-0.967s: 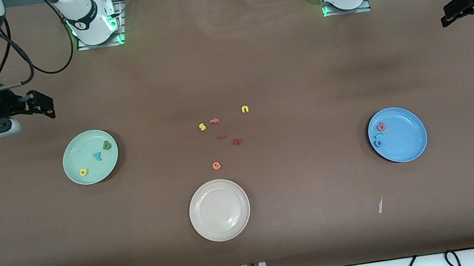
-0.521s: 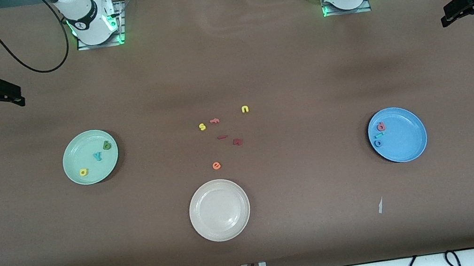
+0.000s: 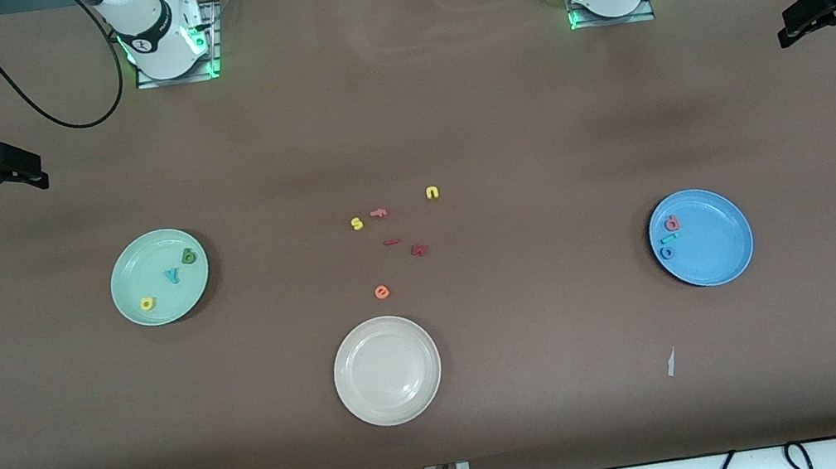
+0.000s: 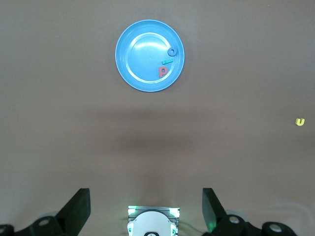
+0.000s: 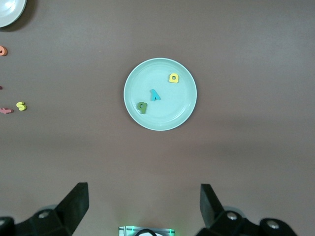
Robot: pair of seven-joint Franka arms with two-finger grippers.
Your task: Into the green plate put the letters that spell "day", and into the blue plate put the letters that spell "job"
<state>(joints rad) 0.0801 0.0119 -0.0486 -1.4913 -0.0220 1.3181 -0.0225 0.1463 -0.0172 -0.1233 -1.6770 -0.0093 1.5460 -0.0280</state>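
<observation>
The green plate (image 3: 138,266) (image 5: 167,110) holds a yellow round-bowled letter (image 3: 147,303) (image 5: 173,77), a teal y (image 3: 173,275) (image 5: 155,95) and a dark green letter (image 3: 188,256) (image 5: 141,106). The blue plate (image 3: 713,242) (image 4: 140,54) holds a pink letter (image 3: 671,224) (image 4: 163,72), a teal j (image 3: 668,238) (image 4: 168,62) and a blue o (image 3: 666,253) (image 4: 172,51). My right gripper (image 3: 35,171) (image 5: 142,192) hangs open and empty high over its end of the table. My left gripper (image 3: 789,26) (image 4: 146,195) waits open and empty over the other end.
Loose letters lie mid-table: yellow s (image 3: 357,224), pink f (image 3: 379,213), yellow n (image 3: 432,193), dark red m (image 3: 419,250), a red bar (image 3: 391,242), orange e (image 3: 382,292). A cream-white plate (image 3: 381,333) sits nearer the camera. A paper scrap (image 3: 671,362) lies near the front edge.
The right arm has pulled back from near the green plate toward its end of the table, then settled. The left arm and all letters have stayed put.
</observation>
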